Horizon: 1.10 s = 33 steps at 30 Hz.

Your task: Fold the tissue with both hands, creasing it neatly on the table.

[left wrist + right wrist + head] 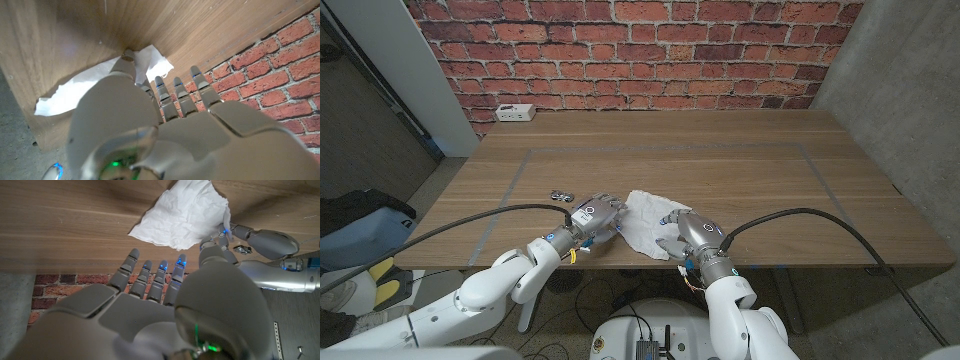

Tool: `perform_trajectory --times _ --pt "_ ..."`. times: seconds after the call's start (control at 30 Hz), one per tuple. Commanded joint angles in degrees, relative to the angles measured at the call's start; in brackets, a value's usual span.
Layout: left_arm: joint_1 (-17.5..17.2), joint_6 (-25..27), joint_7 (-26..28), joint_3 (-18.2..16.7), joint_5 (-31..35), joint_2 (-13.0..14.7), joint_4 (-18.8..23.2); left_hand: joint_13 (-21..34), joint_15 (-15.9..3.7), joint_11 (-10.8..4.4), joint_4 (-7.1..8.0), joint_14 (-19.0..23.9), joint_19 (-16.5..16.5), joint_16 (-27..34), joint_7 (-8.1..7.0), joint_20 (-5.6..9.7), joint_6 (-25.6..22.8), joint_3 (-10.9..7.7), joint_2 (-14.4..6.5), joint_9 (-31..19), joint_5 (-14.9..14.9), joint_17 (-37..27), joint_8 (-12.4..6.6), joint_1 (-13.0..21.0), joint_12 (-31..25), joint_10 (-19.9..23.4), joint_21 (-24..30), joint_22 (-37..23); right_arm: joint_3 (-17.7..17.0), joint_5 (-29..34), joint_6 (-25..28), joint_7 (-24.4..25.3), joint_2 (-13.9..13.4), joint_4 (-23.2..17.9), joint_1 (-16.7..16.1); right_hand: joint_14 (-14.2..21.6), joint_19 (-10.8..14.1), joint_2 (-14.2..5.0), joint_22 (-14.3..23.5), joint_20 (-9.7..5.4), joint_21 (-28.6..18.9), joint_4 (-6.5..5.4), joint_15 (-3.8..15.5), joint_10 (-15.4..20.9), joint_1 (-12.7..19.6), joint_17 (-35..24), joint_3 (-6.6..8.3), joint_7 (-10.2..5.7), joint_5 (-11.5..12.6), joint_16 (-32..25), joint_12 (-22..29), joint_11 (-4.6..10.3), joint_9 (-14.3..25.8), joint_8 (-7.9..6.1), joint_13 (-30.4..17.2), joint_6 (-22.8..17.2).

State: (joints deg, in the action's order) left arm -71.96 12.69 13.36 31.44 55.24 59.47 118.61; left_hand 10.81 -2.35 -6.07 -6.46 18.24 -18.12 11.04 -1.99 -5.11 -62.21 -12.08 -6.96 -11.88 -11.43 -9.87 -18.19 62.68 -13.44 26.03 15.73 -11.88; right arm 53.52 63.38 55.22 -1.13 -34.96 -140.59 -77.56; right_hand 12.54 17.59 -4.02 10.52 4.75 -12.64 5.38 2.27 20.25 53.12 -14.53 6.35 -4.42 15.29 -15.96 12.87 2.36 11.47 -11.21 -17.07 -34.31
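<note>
A crumpled white tissue (pixel 642 222) lies on the wooden table (pixel 720 170) near its front edge, between my two hands. My left hand (pixel 596 217) is at the tissue's left edge; in the left wrist view its fingers (pixel 176 95) reach out straight and its thumb tip touches the tissue (pixel 95 85). My right hand (pixel 682 232) sits at the tissue's right near corner, fingers (pixel 150 277) straight and apart, thumb close to the tissue (pixel 182 215). The right wrist view also catches the left hand (pixel 265 242) with fingertips at the tissue's edge.
A small metal piece (pixel 561 195) lies just beyond my left hand. A white box (pixel 514 112) stands at the table's far left corner. Grey tape lines (pixel 660 150) mark a rectangle on the tabletop. A brick wall (pixel 640 50) rises behind.
</note>
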Motion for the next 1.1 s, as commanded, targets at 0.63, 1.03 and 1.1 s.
perform_trajectory --times 0.63,1.03,1.1 --pt "5.3 -12.2 -7.0 -3.3 -28.1 -2.8 -2.7 0.2 -2.76 0.85 -1.99 0.8 -0.8 -0.8 8.94 0.13 -4.5 -2.56 -2.6 -3.7 1.0 0.3 -1.63 2.7 -0.3 3.1 1.1 -0.6 -1.6 4.3 -1.0 0.5 2.5 2.3 -3.1 -4.2 -2.3 1.83 0.3 -0.92 0.7 1.26 2.62 -5.8 0.9 0.2 -2.13 -3.00 1.1 2.0 -1.7 1.41 0.1 0.80 0.7 5.8" --pt "4.5 -17.8 -11.5 -7.0 -40.9 -0.1 -3.1 0.3 -2.25 1.27 -2.61 0.3 -0.9 -0.9 10.05 0.30 -5.0 -3.37 -2.5 -5.2 0.9 0.3 -2.29 3.6 -0.4 4.1 1.5 -0.8 -1.4 10.3 -1.2 -2.3 4.6 6.3 -2.1 -4.3 -2.1 1.58 0.3 -1.40 0.5 1.76 3.16 -6.8 2.3 0.2 -2.21 -3.52 1.5 2.0 -1.7 2.55 0.0 0.61 0.9 6.7" --pt "4.4 -18.4 -12.1 -7.5 -42.1 0.5 -3.0 0.3 -2.29 1.32 -2.65 0.3 -0.9 -0.9 10.17 0.28 -5.0 -3.45 -2.5 -5.4 0.8 0.3 -2.36 3.7 -0.3 4.2 1.5 -0.9 -1.9 10.4 -1.7 -1.9 4.9 6.8 -2.3 -4.4 -2.1 1.44 0.3 -1.52 0.5 1.88 3.28 -7.1 2.7 0.3 -2.15 -3.77 1.6 2.0 -1.7 2.75 0.0 0.59 1.0 6.9"
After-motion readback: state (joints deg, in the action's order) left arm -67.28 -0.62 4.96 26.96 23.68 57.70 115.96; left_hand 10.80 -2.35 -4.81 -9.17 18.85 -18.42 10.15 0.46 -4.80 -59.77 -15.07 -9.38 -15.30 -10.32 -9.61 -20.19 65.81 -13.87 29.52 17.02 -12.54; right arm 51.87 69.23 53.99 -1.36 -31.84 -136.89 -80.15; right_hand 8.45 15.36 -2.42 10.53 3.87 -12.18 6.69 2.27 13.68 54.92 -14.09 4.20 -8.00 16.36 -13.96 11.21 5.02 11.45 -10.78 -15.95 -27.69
